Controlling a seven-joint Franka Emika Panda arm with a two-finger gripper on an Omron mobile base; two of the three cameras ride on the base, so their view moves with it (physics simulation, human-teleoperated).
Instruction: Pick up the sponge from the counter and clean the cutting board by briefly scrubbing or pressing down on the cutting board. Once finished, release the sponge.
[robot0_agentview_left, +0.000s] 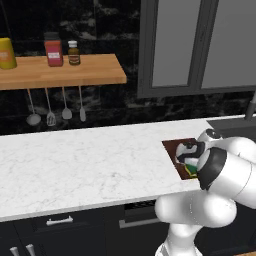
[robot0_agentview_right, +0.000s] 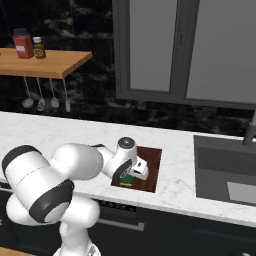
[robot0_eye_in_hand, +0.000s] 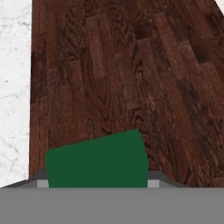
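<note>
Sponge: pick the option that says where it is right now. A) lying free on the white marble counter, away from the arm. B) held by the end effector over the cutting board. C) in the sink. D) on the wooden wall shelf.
B: the green-and-yellow sponge sits between the fingers of the end effector, low over the dark reddish-brown cutting board; the hand view shows its green top against the board's wood grain.

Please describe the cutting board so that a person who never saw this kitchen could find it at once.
Look along the white marble counter toward the sink. The cutting board lies flat near the counter's front edge, left of the sink. It is a thin, dark reddish-brown wooden rectangle, with the gripper holding a green sponge over it.
</note>
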